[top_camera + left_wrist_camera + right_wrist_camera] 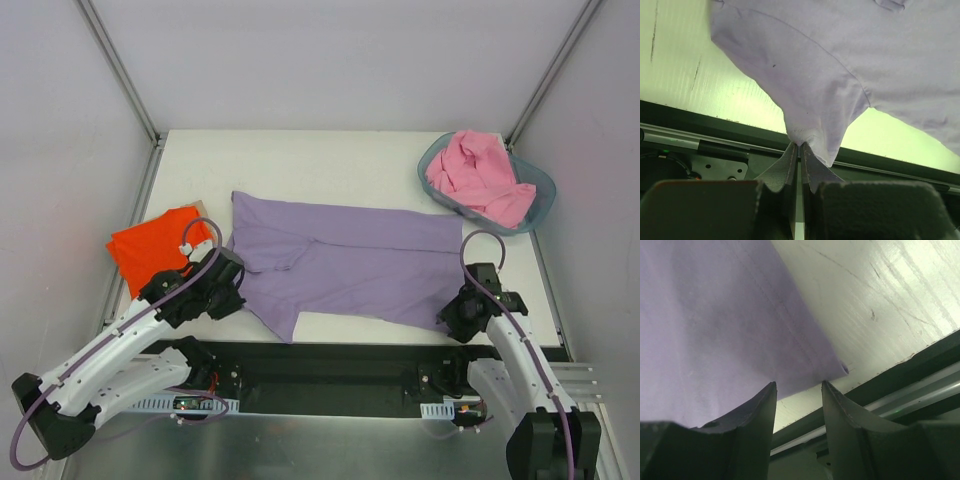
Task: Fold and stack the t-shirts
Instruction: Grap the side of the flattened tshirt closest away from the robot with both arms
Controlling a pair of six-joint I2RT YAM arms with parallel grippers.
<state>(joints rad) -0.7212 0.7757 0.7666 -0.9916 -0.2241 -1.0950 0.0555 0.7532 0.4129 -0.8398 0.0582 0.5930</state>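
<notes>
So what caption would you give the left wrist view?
Left arm's jaws, shut tight, pinch a corner of the lavender t-shirt at the near edge of the table.

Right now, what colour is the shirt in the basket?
Pink shirt, clearest in the top external view.

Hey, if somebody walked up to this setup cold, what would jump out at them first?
A lavender t-shirt spread across the middle of the table, its near-left edge pinched by the left gripper, the right gripper open at its near-right corner. Then the bright orange-red shirt at the left edge and the pink shirt heaped in the basket at the far right.
</notes>
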